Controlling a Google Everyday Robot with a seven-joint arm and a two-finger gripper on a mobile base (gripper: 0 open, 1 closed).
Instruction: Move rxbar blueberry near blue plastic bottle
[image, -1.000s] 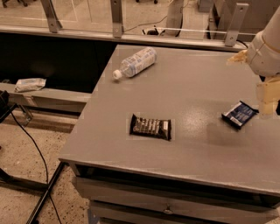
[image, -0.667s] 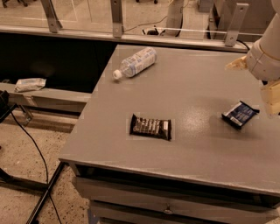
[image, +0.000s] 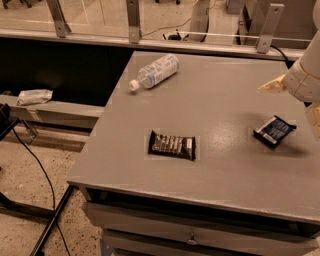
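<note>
- Nothing of the task looks done: the rxbar blueberry (image: 274, 131) lies loose on the bench (image: 220, 100), well apart from the blue plastic bottle (image: 154, 71), to the bottle's right and nearer the camera.
- The gripper (image: 315, 120) hangs farther from the bottle, just past the bar and apart from it; it is open.
- Grasping, carrying and setting down beside the bottle are all left to do.
- The bar is small, flat and dark navy with pale lettering, lying askew.

Rxbar blueberry (image: 274, 131) nr jaws; bottle (image: 155, 70) far-left
</note>
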